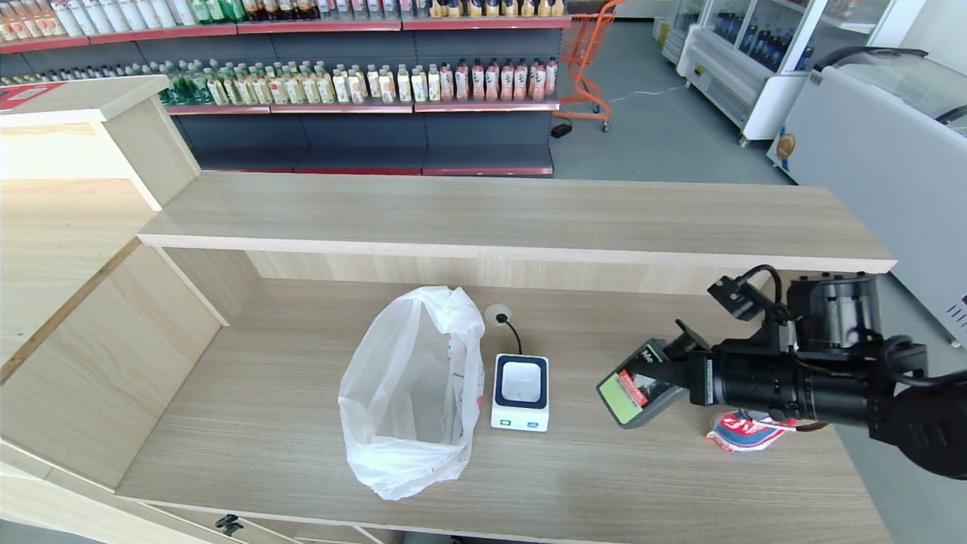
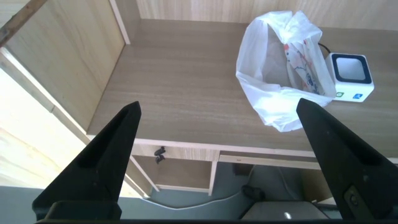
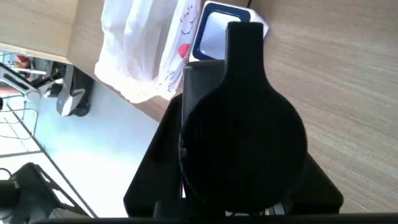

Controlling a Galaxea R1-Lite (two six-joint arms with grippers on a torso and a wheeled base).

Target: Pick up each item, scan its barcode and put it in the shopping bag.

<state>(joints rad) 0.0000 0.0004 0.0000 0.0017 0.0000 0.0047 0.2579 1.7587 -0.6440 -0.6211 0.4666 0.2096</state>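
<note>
Right jaws clamp a green packet [image 1: 633, 391] above a half-hidden red-white pouch [image 1: 744, 435]; left jaws gape.

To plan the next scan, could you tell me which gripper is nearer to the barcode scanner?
Right. The right gripper holds a small box right of the scanner; the left gripper hangs left of the shopping bag, over the near edge of the counter.

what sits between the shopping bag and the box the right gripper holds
The barcode scanner stands between shopping bag and box, seen in the head view.
</note>
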